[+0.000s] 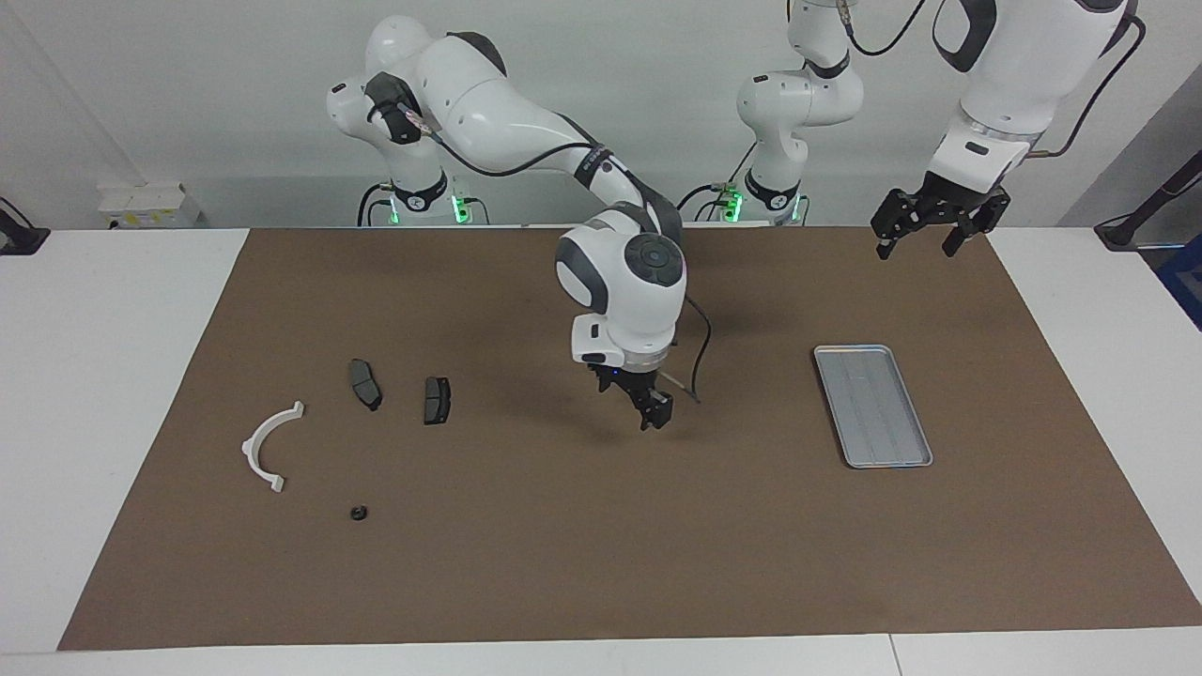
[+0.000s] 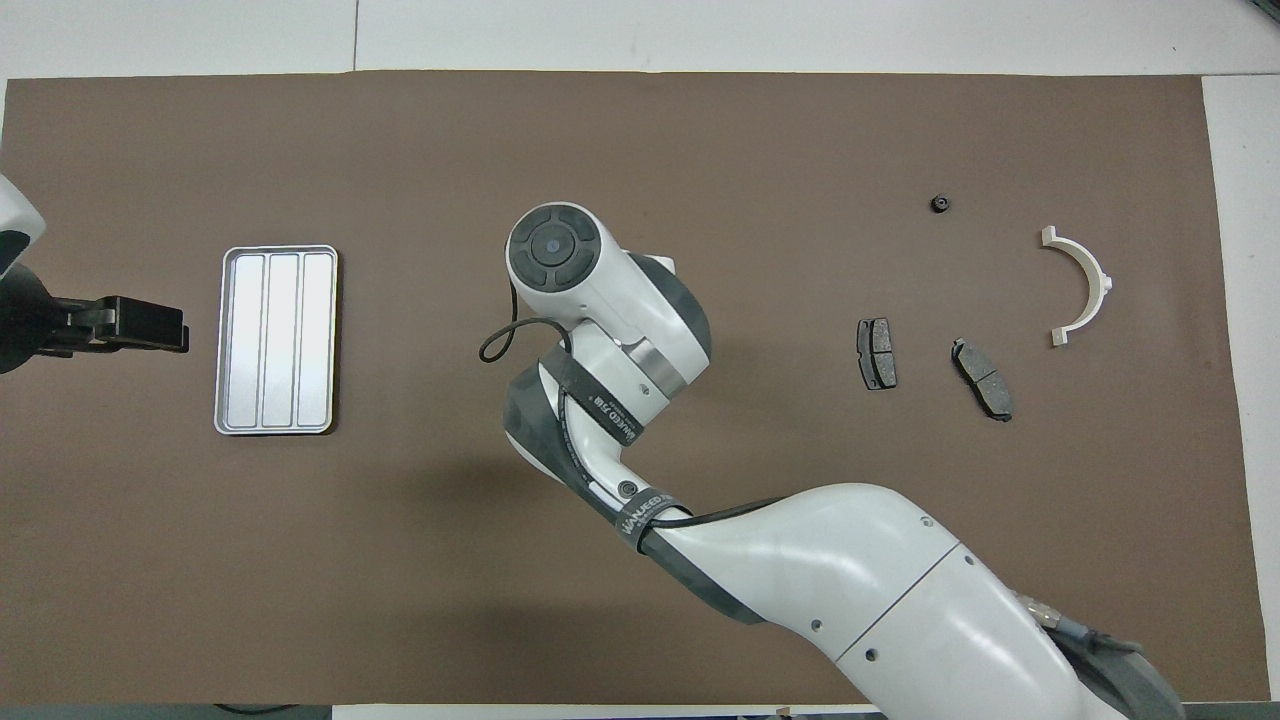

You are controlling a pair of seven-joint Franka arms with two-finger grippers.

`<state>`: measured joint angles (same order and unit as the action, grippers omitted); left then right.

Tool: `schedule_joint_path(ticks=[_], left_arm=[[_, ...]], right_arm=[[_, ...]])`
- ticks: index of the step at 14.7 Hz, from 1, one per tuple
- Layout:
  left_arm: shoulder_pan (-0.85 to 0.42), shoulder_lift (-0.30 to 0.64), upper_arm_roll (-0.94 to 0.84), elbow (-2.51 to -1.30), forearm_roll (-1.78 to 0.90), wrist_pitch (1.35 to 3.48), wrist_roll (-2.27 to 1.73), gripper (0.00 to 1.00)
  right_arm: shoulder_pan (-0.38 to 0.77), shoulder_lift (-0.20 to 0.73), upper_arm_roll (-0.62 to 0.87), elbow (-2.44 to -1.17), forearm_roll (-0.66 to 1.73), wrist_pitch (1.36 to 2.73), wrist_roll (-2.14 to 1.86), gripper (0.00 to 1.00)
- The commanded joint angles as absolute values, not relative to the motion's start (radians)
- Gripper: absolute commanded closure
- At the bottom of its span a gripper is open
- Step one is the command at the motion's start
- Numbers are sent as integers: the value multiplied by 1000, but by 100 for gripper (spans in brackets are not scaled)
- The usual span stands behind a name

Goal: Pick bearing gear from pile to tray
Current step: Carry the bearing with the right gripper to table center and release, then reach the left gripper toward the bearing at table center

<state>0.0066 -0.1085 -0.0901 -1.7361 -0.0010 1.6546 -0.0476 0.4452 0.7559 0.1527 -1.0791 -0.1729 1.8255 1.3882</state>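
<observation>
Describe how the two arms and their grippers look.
Both are glossy white Franka arms with dark grey joint bands and black cables. The right arm has a round dark cap on its wrist and lettered black straps. The right gripper and left gripper are black two-finger units.

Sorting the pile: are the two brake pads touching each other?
Apart. The facing view shows bare mat between the brake pads.

tray [image 1: 873, 406]: silver-grey metal, showing a smooth ribbed satin sheen | half-ring [image 1: 269, 444]: looking like white smooth plastic | brake pads [image 1: 364, 383]: appearing dark grey, matt | mat [image 1: 601, 545]: brown, lying matt, faintly textured | surface [image 1: 94, 376]: showing white, smooth | arm shells [image 1: 488, 103]: gleaming glossy white plastic | pincers [image 1: 930, 225]: looking matt black
</observation>
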Motion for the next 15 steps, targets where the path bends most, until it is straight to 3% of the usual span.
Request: schedule_joint_path(ticks=[1,6,11,15], left_arm=[[2,-138,-84,-1763,-3,1654,-44,0],[2,-138,-84,-1763,-3,1654,-44,0],[9,-137,-84,-1761,-3,1661,-41,0],[-53,-158,-92,-1805,-3,1676,-208,0]], right_arm=[[274,697,179,-1065,-153,1754,1057,0],[51,680,178,-1123,-158,1762,658,0],[-77,696,173,-1307,-225,2029,608,0],[-109,741,175,-1315,-230,2112,580,0]])
